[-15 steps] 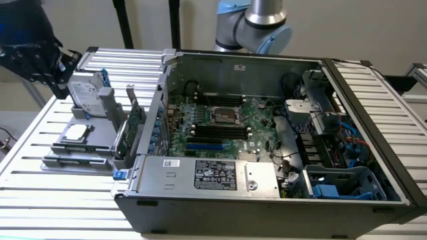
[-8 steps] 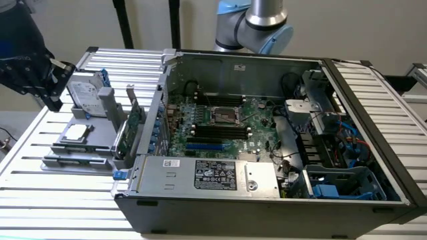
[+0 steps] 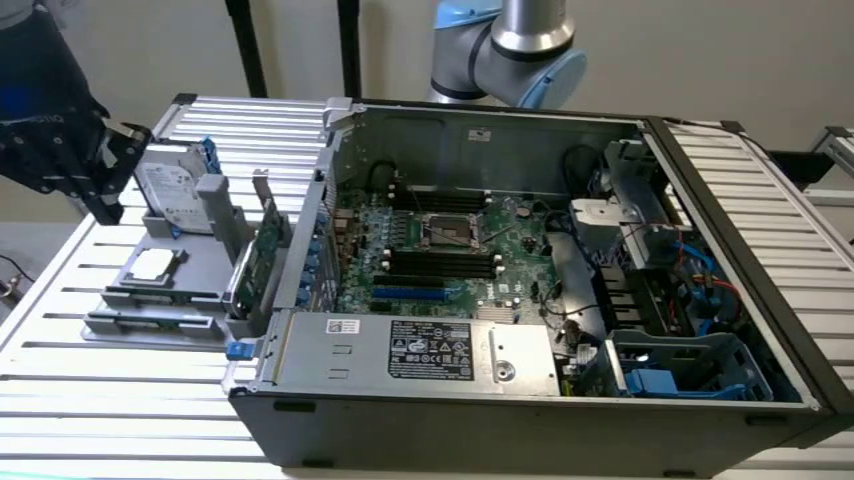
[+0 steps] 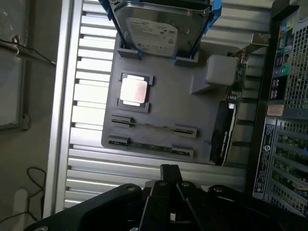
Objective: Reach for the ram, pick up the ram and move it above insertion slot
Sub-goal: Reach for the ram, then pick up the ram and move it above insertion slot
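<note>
ram seated in its fixture, gripper above it, nothing in hand

the black gripper hung over the near edge of the flat grey plastic fixture tray. the tray sat on the slatted metal table, at the exterior view's left of the open dark-grey computer case. the gripper was shut. it carried nothing.

the thin, long green circuit-board stick, the ram, lay in the holder row nearest the gripper, apart from it, with each end tucked in a small grey block. the long narrow black memory socket, the insertion slot, sat among identical parallel strips on the green motherboard inside the case, well apart from the ram.

likely trouble, judged from this layout:
- a second, thinner strip lay in the next holder row, just beside the ram. what it was could not be told. a descent slightly off line could close on it, or straddle both.
- the end blocks looked snug. a grasp off the stick's middle could cock it on the lift, jam one end and drag the tray.
- the larger dark card with a metal bracket stood on edge near the holder's end and could catch a wide approach.
- the case's side wall stood between tray and socket, so a low carry could clip it.
- the black strips were alike and a shorter blue slot lay just beside them, so hovering over the wrong one was easy.
</note>
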`<state>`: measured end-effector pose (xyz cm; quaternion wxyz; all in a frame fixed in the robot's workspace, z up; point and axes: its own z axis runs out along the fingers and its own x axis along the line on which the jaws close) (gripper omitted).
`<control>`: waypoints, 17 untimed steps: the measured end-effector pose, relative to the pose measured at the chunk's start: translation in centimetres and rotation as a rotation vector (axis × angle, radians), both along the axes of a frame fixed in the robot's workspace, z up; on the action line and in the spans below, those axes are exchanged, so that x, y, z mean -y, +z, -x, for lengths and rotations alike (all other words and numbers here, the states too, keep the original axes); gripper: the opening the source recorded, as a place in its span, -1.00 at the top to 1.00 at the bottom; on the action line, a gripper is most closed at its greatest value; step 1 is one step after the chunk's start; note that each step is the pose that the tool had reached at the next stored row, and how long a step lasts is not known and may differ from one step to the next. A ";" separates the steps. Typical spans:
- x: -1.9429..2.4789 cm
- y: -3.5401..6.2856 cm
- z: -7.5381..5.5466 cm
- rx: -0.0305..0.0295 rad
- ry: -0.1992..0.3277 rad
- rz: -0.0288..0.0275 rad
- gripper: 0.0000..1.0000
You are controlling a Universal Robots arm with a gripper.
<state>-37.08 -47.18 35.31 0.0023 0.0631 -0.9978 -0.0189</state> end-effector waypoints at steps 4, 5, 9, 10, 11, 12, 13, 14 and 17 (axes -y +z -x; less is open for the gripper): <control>0.00 -0.07 0.0 0.0000 0.072 0.0000 0.79; 0.00 -0.10 0.0 0.0000 0.091 -0.0001 0.79; 0.00 -0.17 0.0 -0.0001 0.163 -0.0001 0.79; 0.00 -0.20 0.0 0.0000 0.181 -0.0001 0.79; 0.00 -0.22 0.0 -0.0001 0.199 0.0000 0.79; 0.00 -0.24 0.0 -0.0001 0.218 -0.0001 0.79; 0.00 -0.26 0.0 -0.0002 0.236 -0.0001 0.79; 0.00 -0.28 0.0 -0.0002 0.254 -0.0001 0.79; 0.00 -0.35 0.0 -0.0007 0.310 -0.0002 0.79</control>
